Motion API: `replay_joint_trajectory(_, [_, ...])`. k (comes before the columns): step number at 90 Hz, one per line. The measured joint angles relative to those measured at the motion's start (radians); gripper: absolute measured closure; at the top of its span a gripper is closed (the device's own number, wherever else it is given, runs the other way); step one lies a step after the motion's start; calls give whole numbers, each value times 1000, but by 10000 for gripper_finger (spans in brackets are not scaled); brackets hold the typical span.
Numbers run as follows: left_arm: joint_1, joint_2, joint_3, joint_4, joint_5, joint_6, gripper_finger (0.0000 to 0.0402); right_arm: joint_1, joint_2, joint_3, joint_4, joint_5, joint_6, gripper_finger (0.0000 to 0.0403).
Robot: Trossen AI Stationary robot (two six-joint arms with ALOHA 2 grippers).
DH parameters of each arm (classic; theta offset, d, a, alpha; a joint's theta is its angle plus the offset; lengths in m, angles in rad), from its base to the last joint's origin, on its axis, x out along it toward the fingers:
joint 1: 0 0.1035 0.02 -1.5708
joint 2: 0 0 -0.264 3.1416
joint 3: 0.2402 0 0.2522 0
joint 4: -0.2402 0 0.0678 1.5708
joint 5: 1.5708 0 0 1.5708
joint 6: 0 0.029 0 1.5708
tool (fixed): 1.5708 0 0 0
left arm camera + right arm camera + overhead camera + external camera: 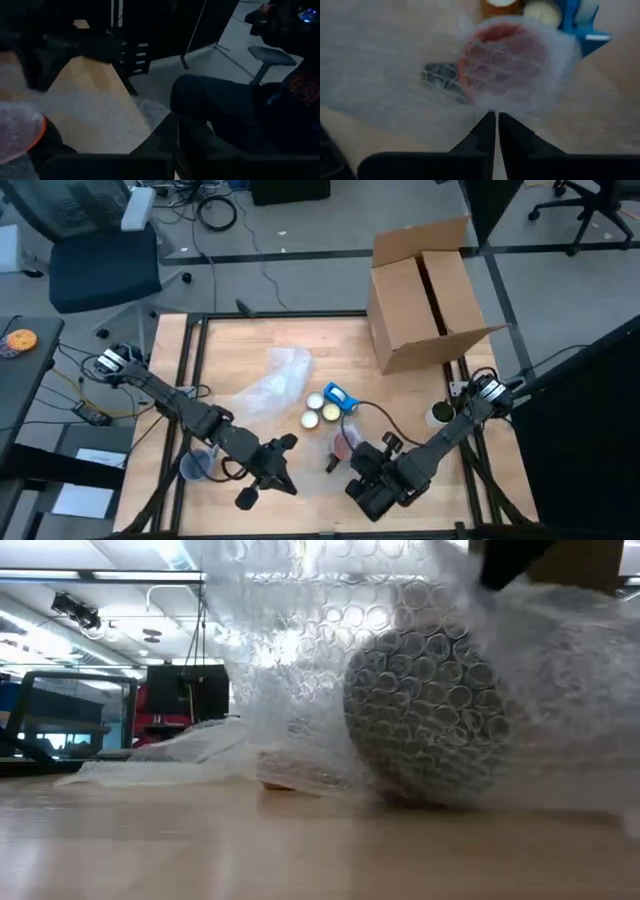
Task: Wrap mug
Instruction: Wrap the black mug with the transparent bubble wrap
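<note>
right gripper (496, 122) fingers pressed together, pinching bubble wrap (395, 90) just beside the mug (512, 65); left gripper (176, 135) closed

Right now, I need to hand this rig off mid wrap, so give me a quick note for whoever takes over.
Left gripper: near the table's front edge, left of the mug; open or shut cannot be told.
Right gripper: fingers together, pinching the bubble wrap just short of the mug.
Mug: on its side at front centre, bubble wrap draped over it.
Also there: tape dispenser with three rolls beside the mug, cardboard box at the back right.
Done: mug partly covered.
Left: close the wrap all round, probably tape it.
</note>
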Motion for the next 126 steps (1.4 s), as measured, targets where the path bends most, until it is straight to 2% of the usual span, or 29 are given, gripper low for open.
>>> replay_joint_trajectory(29, [-13, 0, 0, 3, 8, 28, 402, -123, 5, 0, 171, 10, -261, 403])
replay_joint_trajectory(51, [-14, 0, 0, 1, 8, 40, 402, -191, 9, 0, 218, 6, -363, 403])
replay_joint_trajectory(63, [-14, 0, 0, -153, -11, 52, 402, -193, 9, 0, 218, -1, -372, 403])
replay_joint_trajectory(75, [-14, 0, 0, -378, -136, 18, 399, -179, 9, 0, 219, -7, -372, 403])
replay_joint_trajectory(81, [-13, 0, -13, -428, -184, 1, 394, -172, 9, 0, 218, -9, -372, 403])
replay_joint_trajectory(87, [-13, -1, -54, -407, -210, -5, 385, -165, 9, 0, 219, -9, -372, 403])
replay_joint_trajectory(97, [7, 1, -165, -278, -210, -11, 360, -159, 9, 0, 220, -6, -360, 403])
replay_joint_trajectory(114, [115, 3, -358, -64, -240, -133, 300, -153, 9, 0, 221, 0, -353, 403])
replay_joint_trajectory(126, [179, 4, -434, -17, -241, -167, 261, -153, 9, 0, 221, -1, -353, 403])
